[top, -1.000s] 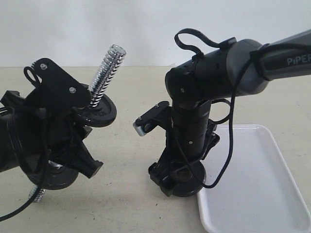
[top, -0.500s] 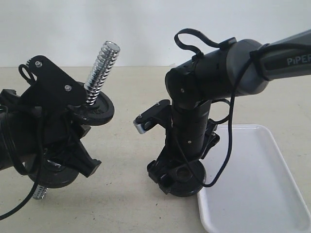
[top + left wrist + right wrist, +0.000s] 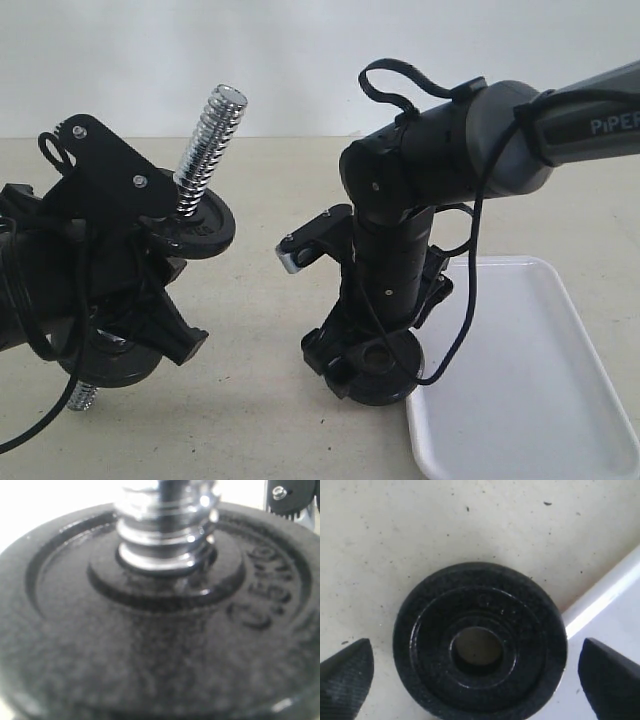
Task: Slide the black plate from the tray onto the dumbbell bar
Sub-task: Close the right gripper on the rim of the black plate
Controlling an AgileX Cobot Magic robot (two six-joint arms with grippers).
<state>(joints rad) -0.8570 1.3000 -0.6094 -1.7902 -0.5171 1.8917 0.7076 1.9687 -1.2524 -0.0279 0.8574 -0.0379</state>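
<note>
**A:** Big to small: beige tabletop [image 3: 270, 180], white tray [image 3: 520, 400] on the right, the right arm [image 3: 450, 140] pointing straight down beside the tray's left edge, and the left arm [image 3: 60, 280] over on the other side. So where's the black plate?

**B:** The black plate [image 3: 485, 605] lies flat right at the tray's rim, mostly on the tabletop by the look of it. I can't tell if its edge rides on the rim. The right jaws hang wide, one fingertip [image 3: 345, 672] on each side, neither touching. The left jaws are hidden behind the camera mount, but the dumbbell bar [image 3: 208, 140] sits tilted in that arm's grip, threaded end up, with two discs [image 3: 205, 232] already on it.

**A:** What could bite from here?

**B:** Just guessing. It's a flat iron disc with a rounded rim, so the pinch could skate off. It could also tip the plate if it's perched on the rim. Then the small hole has to meet a slanted threaded tip, and any misalignment means it snags on the threads or drops.
</note>
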